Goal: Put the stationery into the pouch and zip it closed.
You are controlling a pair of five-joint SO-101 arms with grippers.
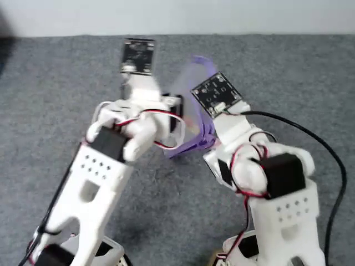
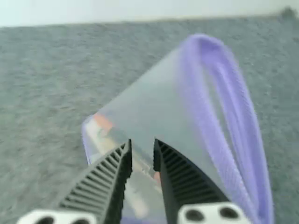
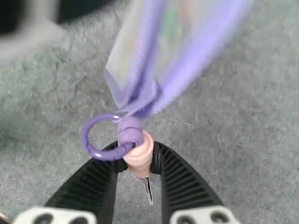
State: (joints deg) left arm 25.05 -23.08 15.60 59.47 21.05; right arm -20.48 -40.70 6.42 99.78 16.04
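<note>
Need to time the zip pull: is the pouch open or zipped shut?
Open: on the pouch, the purple zipper edges bow apart in a loop. The right pincer grips its pull tab.

Pouch point(image 1: 191, 83) blurred, half hidden behind an arm point(image 1: 233, 132), coloured contents inside indistinct.

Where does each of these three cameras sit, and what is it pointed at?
High view: fixed above the table, looking down; both white arms show, with the purple pouch between them.
Left wrist view: on the left arm's wrist, looking along the left gripper, slightly open over the pouch's clear wall.
Right wrist view: on the right arm's wrist, looking along the right gripper, pinching the zip pull.
Shared: all three show the pouch and grey table.
</note>
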